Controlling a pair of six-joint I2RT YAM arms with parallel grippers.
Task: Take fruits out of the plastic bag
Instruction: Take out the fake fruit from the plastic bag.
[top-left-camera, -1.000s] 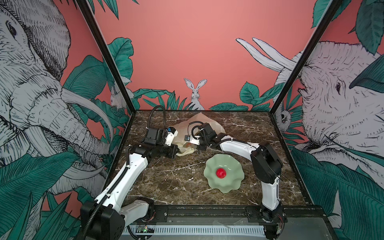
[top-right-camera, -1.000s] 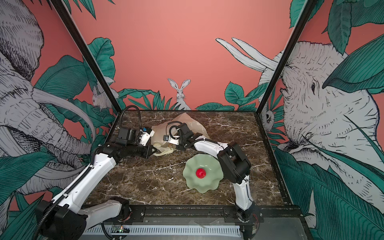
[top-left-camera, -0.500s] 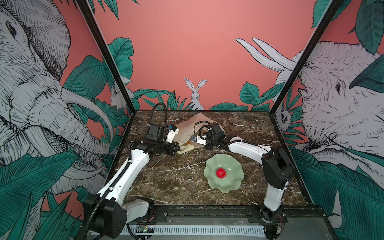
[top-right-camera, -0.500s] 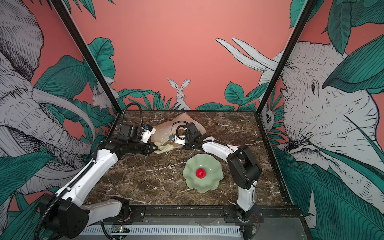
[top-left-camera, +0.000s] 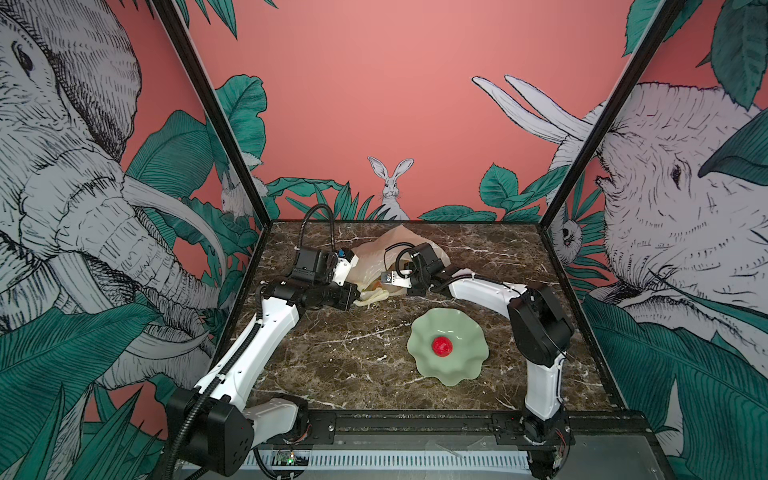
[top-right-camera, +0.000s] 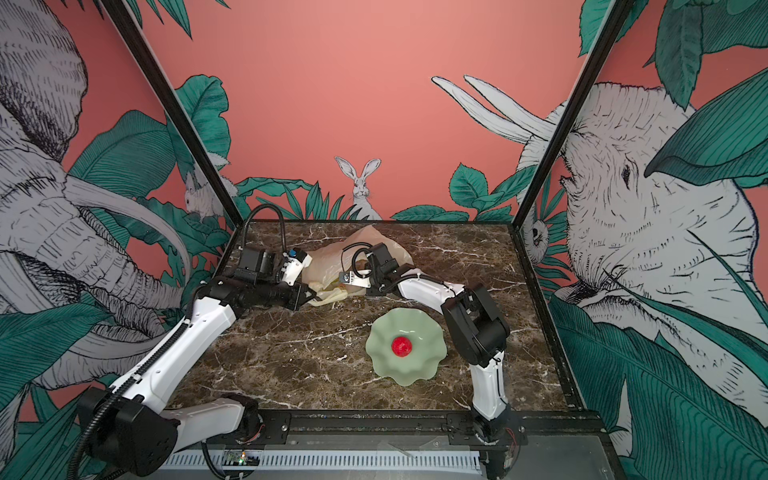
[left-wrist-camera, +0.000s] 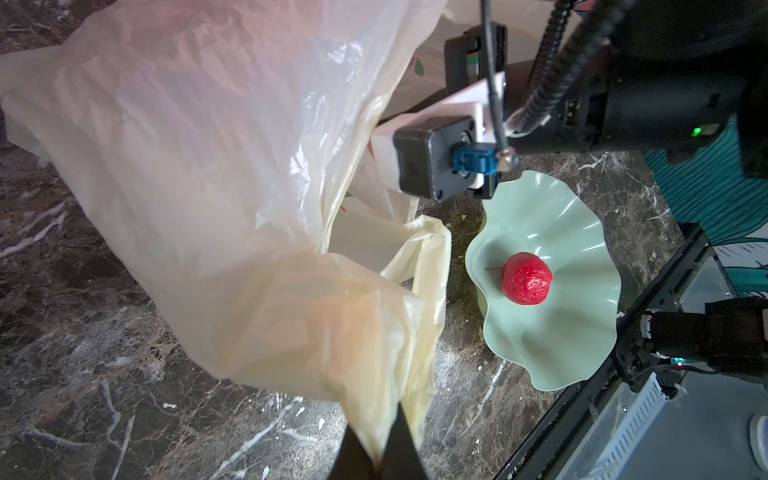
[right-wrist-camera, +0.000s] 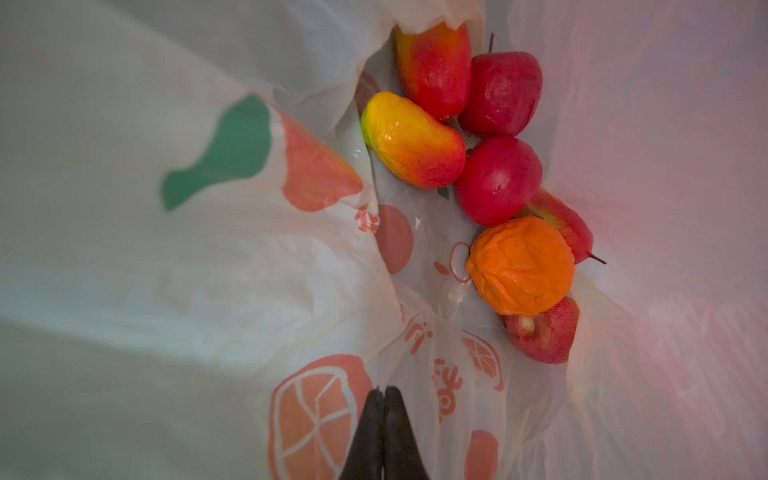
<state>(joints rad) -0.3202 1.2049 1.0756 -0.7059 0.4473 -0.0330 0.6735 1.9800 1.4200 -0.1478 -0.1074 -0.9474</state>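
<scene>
The left gripper (left-wrist-camera: 380, 455) is clamping a gathered fold at the mouth of the plastic bag (left-wrist-camera: 216, 166) and is holding that edge up, so the mouth is gaping toward the wavy green dish (left-wrist-camera: 561, 340). The bag is lying just beside the dish, on the side away from the robot's bases. The right gripper (right-wrist-camera: 384, 401) is reaching inside the bag with its jaws pressed together and nothing visible between them. Most of the fruits (right-wrist-camera: 498, 178) are bunching together deep in the bag, farther from the dish than the mouth, and one red fruit (left-wrist-camera: 526, 278) is sitting in the dish's middle. The toys are looking light and firm, with mostly smooth, slightly glossy skins, though the round ones will probably roll. The orange fruit (right-wrist-camera: 521, 266) is lying nearest the fingertips and is best taken across its widest part. The thin, slippery film is likely to get caught along with it.
</scene>
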